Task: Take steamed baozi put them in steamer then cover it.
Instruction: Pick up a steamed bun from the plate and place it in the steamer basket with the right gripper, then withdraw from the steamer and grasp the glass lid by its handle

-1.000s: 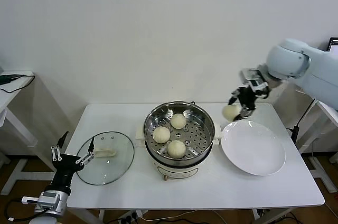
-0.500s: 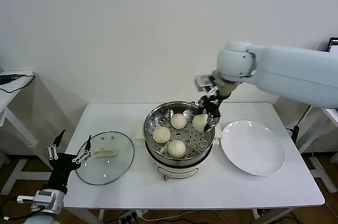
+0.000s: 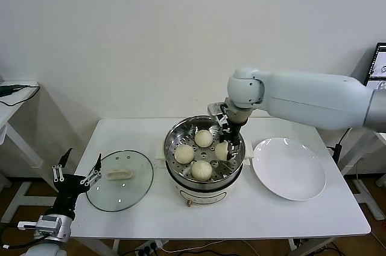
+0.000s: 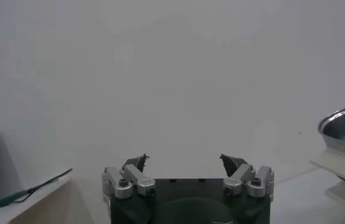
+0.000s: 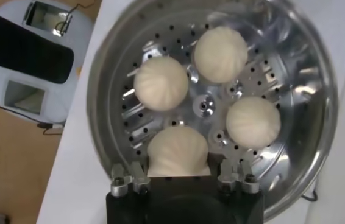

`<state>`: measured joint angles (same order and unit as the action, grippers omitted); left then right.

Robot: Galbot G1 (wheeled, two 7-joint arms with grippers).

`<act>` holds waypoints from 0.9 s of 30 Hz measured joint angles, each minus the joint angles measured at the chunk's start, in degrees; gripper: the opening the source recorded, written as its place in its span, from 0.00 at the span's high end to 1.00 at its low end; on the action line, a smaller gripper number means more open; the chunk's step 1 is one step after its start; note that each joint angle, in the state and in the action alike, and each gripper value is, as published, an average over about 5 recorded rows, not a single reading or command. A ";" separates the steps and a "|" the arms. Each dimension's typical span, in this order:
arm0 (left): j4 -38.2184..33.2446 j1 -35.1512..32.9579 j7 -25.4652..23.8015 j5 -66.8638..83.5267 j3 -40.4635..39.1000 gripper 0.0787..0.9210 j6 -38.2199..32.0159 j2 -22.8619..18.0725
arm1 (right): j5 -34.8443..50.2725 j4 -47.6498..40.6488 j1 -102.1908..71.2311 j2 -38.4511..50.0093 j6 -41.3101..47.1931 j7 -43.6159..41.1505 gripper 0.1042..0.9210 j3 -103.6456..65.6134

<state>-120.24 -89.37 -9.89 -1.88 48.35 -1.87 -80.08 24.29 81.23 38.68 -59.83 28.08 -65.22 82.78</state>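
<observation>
While clamped on the fourth baozi [image 5: 177, 151], right gripper [image 3: 224, 147] sits low inside the steamer [image 3: 205, 151], over the tray's right side. Bun pinned between the two fingers, pleats up; in the wrist view appears to rest on or just above the perforated tray [image 5: 204, 106], contact not resolvable. Straight below the fingers: tray. So the release axis reads as vertical, no lateral shift needed.

Outward from the grip: three other baozi already seated — one toward the back [image 3: 204, 138], one on the left [image 3: 184, 154], one at the front [image 3: 201, 170]. Held bun fills the remaining quadrant; near its neighbours, small gaps visible, apparently not touching. Steamer wall close on the right side of the gripper, so clearance for opening looks tight on that side; risk judged as a finger brushing the wall or nudging the front bun on retract.

Further out: white plate [image 3: 289, 168] to the right of the steamer, nothing on it. All four buns thus at or in the pot.

Cover [image 3: 119, 172] flat on the table [image 3: 301, 220] well left of the steamer, white handle [image 3: 119, 174] up. Left gripper [image 3: 76, 177] hovering just off the table's left edge, near the cover rim, fingers spread wide, holding nothing. Clearly the nearer arm for the lid; right arm well apart from it and busy.

Likely sequence: open, lift straight up and clear, then lid from the left side onto the pot.
</observation>
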 measured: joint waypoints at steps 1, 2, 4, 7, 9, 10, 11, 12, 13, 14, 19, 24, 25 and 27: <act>0.05 -0.01 -0.03 0.02 0.04 0.12 0.00 0.00 | -0.33 -0.38 -0.42 -0.21 0.01 -0.05 0.32 -0.15; 0.12 -0.02 -0.06 0.04 0.10 0.12 -0.01 -0.01 | -0.65 -0.75 -0.84 -0.39 0.03 -0.11 0.32 -0.31; 0.28 -0.07 -0.12 0.07 0.26 0.12 -0.04 -0.03 | -1.28 -1.42 -1.64 -0.69 0.05 -0.21 0.32 -0.64; 0.49 -0.12 -0.19 0.12 0.47 0.12 -0.09 -0.06 | -2.20 -2.34 -2.87 -1.15 0.04 -0.27 0.32 -1.21; 0.52 -0.13 -0.22 0.13 0.49 0.12 -0.11 -0.12 | -2.73 -2.89 -3.67 -1.43 0.04 -0.19 0.32 -1.59; 0.52 -0.13 -0.23 0.14 0.45 0.12 -0.11 -0.16 | -2.96 -3.11 -4.03 -1.55 0.04 -0.11 0.31 -1.77; 0.52 -0.13 -0.23 0.14 0.41 0.12 -0.12 -0.20 | -3.17 -3.29 -4.36 -1.62 0.04 -0.01 0.31 -1.94; 0.52 -0.14 -0.23 0.15 0.36 0.12 -0.13 -0.24 | -3.34 -3.42 -4.66 -1.66 0.03 0.10 0.30 -2.11; 0.52 -0.14 -0.23 0.15 0.33 0.12 -0.13 -0.26 | -3.50 -3.50 -4.96 -1.65 0.03 0.22 0.28 -2.30; 0.53 -0.15 -0.24 0.15 0.30 0.12 -0.14 -0.29 | -3.63 -3.55 -5.26 -1.60 0.02 0.34 0.25 -2.48; 0.53 -0.34 -0.23 0.12 0.31 0.12 -0.18 -0.42 | -4.01 -3.48 -6.48 -0.99 -0.05 0.54 0.13 -3.87; 0.39 -0.75 -0.12 -0.11 0.26 0.12 -0.26 -0.47 | -3.48 -2.77 -6.85 1.00 -0.36 -0.20 0.12 -7.04; 0.31 -0.83 -0.10 -0.21 0.20 0.12 -0.31 -0.47 | -3.23 -2.57 -6.81 1.66 -0.49 -0.48 0.12 -7.98; 0.09 -0.98 -0.05 -0.46 0.02 0.12 -0.44 -0.48 | -2.66 -2.13 -6.73 3.25 -0.77 -1.10 0.12 -10.03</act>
<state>-120.15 -90.35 -9.94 -2.34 48.37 -2.30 -80.56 21.63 79.10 31.95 -56.58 27.30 -66.32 72.74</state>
